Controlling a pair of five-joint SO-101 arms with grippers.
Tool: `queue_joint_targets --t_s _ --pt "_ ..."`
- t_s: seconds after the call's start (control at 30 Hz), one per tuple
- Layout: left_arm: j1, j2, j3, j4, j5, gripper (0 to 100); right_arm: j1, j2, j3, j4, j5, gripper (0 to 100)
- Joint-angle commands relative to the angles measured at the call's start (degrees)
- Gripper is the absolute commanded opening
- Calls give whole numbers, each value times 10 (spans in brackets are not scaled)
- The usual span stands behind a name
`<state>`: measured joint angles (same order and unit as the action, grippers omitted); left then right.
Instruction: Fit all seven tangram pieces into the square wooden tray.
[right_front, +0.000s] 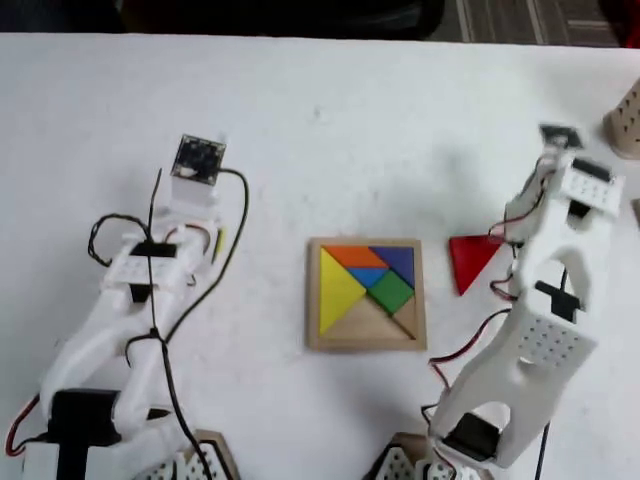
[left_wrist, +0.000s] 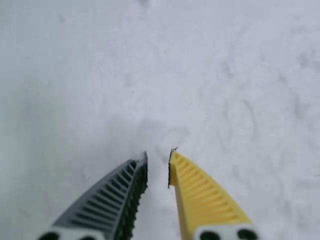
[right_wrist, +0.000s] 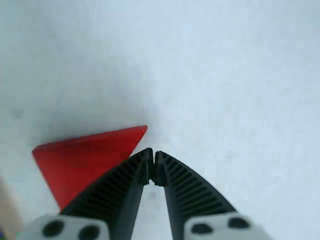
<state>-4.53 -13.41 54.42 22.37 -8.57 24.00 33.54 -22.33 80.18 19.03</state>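
Red triangle (right_front: 468, 258) lies on our white table (right_front: 300, 130) between the wooden tray (right_front: 366, 344) and our right hand (right_wrist: 151, 157), closed on nothing, while our left hand (left_wrist: 157, 154) stands slightly parted.

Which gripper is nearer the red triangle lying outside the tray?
Right. The right gripper sits with jaws shut right beside the red triangle, on the side away from the tray. The left gripper is over bare table on the tray's far side.

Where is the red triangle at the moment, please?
In the high view the red triangle lies on the table just right of the wooden tray, outside it, beside the right gripper.
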Motion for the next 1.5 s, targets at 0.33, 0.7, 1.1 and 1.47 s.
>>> queue_joint_targets --t_s 0.33,0.7,1.1,1.47 --pt "13 -7 -3 -14 -5 108 -115 -52 -32 167 -284 15" --pt "13 -7 -3 -15 -5 109 -145 -219 281 -36 -465 15" --pt "13 -7 -4 -15 -5 109 -146 -189 272 -94 -572 193" --pt "13 -7 -3 -15 -5 108 -178 -38 111 -75 -621 245"
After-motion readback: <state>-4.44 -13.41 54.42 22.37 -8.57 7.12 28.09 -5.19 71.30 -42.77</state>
